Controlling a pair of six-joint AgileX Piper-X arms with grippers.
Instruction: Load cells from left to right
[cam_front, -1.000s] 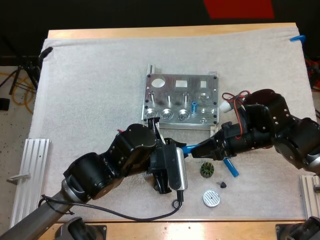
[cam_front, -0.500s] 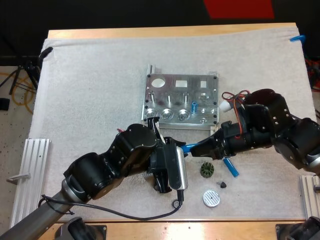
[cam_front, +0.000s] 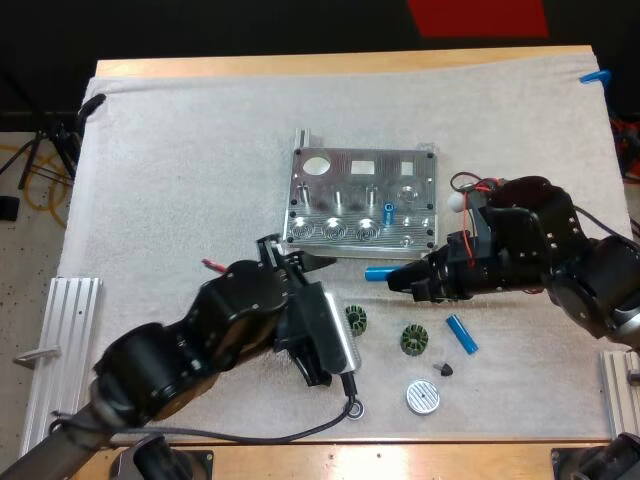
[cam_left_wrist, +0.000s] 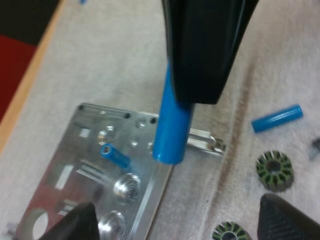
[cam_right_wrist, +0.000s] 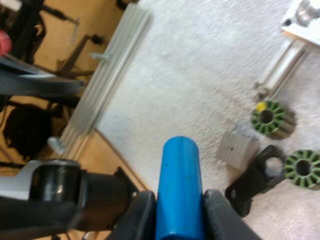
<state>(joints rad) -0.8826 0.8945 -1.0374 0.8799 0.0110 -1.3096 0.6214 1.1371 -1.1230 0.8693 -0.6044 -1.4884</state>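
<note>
The metal fixture sits mid-mat with one blue cylinder standing in a front socket. My right gripper is shut on a second blue cylinder, just off the fixture's front edge. In the right wrist view, the fingers press on that cylinder from both sides. My left gripper is open near the fixture's front left corner. Its view shows the right gripper holding the cylinder over the fixture. A third cylinder lies loose.
Two green-dark stator rings, a small dark part and a round silver disc lie in front of the fixture. Aluminium rails stand at the mat's left and right edges.
My left arm has drawn back to the left, away from the blue cylinder, uncovering a stator ring. My right gripper has carried the cylinder up toward the fixture's front edge.
</note>
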